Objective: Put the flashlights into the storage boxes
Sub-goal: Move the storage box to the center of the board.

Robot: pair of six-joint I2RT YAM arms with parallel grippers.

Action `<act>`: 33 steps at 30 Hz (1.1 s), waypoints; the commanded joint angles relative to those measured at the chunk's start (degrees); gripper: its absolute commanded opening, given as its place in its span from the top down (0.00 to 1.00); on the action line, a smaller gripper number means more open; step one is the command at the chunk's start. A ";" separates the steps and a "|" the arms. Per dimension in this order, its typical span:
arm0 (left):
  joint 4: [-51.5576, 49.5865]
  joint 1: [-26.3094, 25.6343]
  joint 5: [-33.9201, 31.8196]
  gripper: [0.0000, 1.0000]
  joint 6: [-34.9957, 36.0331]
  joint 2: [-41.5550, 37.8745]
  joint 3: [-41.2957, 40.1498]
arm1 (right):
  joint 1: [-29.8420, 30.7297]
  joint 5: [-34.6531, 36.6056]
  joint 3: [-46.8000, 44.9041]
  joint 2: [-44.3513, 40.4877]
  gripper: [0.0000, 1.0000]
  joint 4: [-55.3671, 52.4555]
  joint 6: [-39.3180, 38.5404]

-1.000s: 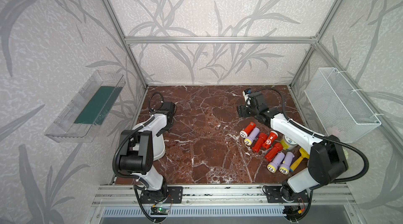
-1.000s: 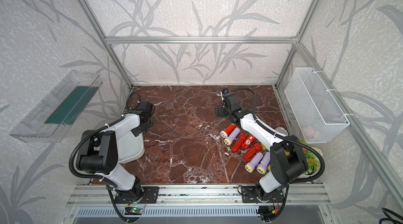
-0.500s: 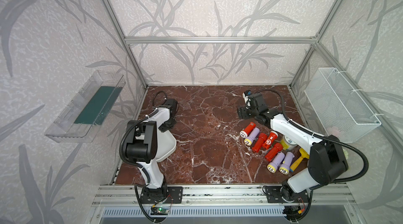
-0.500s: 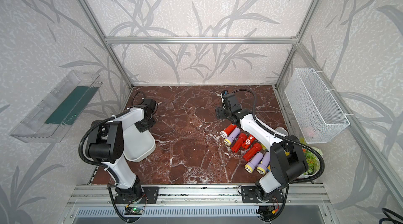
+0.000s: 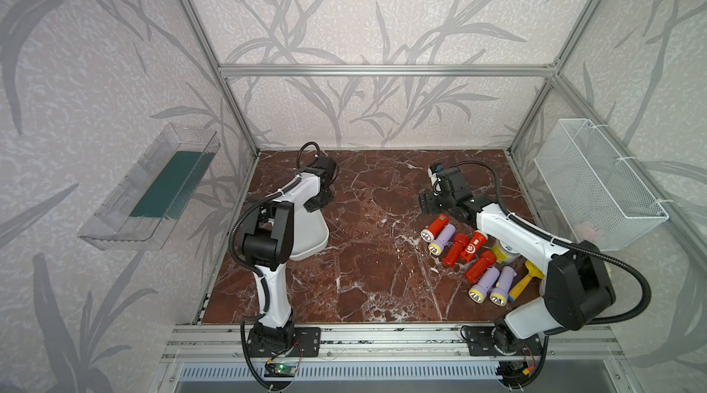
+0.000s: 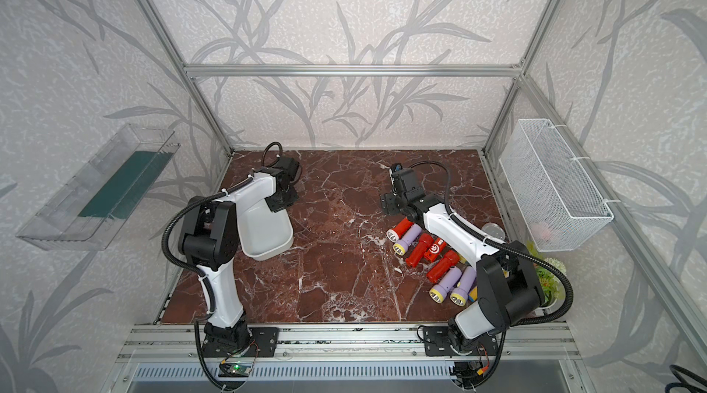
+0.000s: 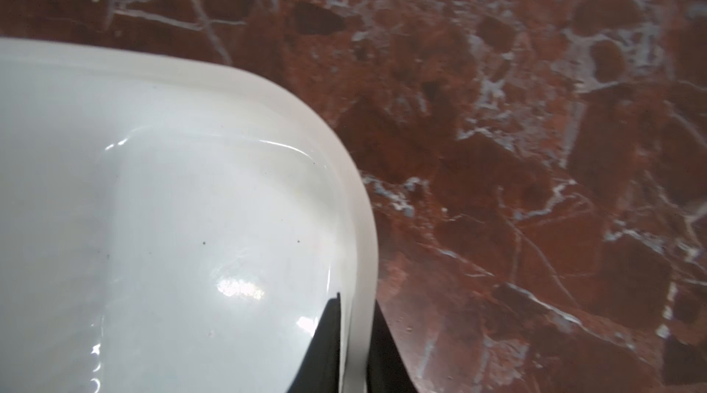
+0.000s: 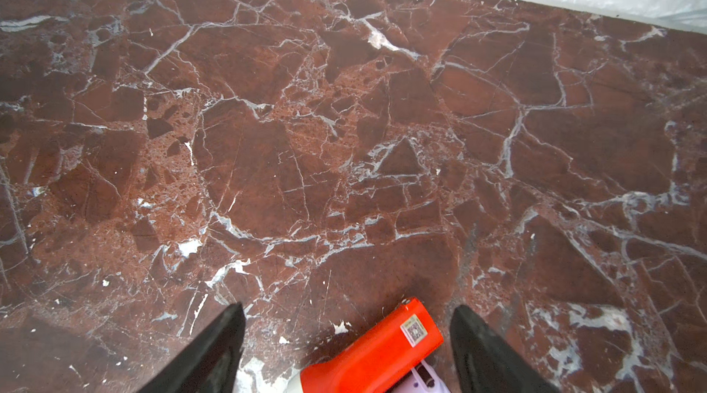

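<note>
The left claw [image 7: 354,353] is pinched tight on the rim of a shallow white plastic tray [image 7: 153,219] with round corners. One black finger sits inside the wall and one sits outside. The tray has nothing in it. In both top views it sits on the left side of the red-brown marble table [image 5: 375,276].

Seven small stubby plastic flashlights [image 5: 453,249], some red and some light purple, lie in a bunch on the right side of the table. They are well apart from the tray, and none is in it yet.

The right claw [image 8: 348,310] is wide open and holds nothing. It belongs to the arm nearer the bunch. One red plastic flashlight [image 8: 375,349] with a small sticker shows its back end between the two black fingers. It lies back toward the wrist, so the fingertips reach past its end. Its long side runs on a slant to the fingers, not straight along them.

I think this claw must slide back, turn a little, then squeeze the red body from both sides. I cannot tell how high the claw hangs over it.
</note>
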 commanded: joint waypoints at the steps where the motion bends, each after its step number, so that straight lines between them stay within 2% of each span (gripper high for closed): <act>1: -3.00 -2.24 2.24 0.85 0.52 2.90 4.26 | 0.32 1.68 -1.78 -2.74 0.15 -1.50 1.28; 6: -3.52 -5.04 4.29 0.85 0.83 6.27 9.78 | 0.31 2.31 -3.78 -4.66 0.15 -2.06 2.04; 12: -1.77 -8.06 9.78 0.84 1.40 9.63 15.21 | 0.29 3.17 -5.82 -6.30 0.15 -3.22 2.83; 19: -2.84 -12.77 12.04 0.84 3.26 13.47 21.42 | 0.32 3.30 -7.42 -6.69 0.15 -4.10 3.75; 33: -2.95 -19.69 14.29 0.84 3.29 14.88 23.44 | -0.44 -0.92 -8.49 -5.63 0.14 -7.28 5.64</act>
